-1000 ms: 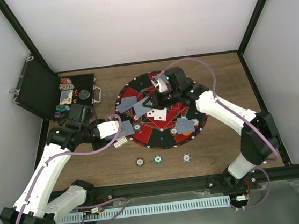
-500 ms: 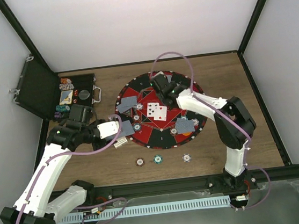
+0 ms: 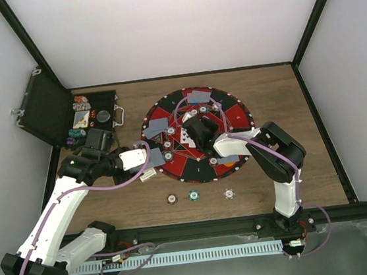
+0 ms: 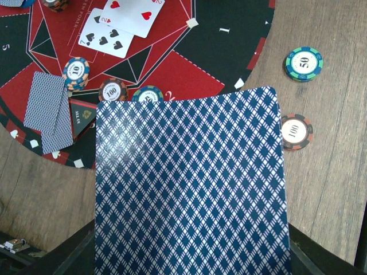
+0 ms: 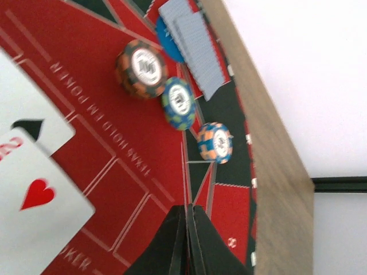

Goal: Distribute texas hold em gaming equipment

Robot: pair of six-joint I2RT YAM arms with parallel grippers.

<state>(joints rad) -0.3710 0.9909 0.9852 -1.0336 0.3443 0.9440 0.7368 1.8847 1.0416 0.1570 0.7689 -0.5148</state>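
Two face-up cards (image 4: 114, 34) lie beside the right gripper (image 5: 186, 229), pinched together on nothing, which could scuff them, while the left gripper (image 3: 143, 158) clamps blue-backed cards (image 4: 189, 183) that might slip.

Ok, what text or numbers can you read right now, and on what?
"50": teal chip.
"100": brown chip beside it.
"10": blue-orange chip on the red mat.
"100": second brown chip, on the red mat.
"7": spades card.
"2": hearts card.
"TEXAS HOLD EM POKER": the red mat, upside down in the right wrist view.
Held card: back pattern only.
Far chips: labels too blurred.
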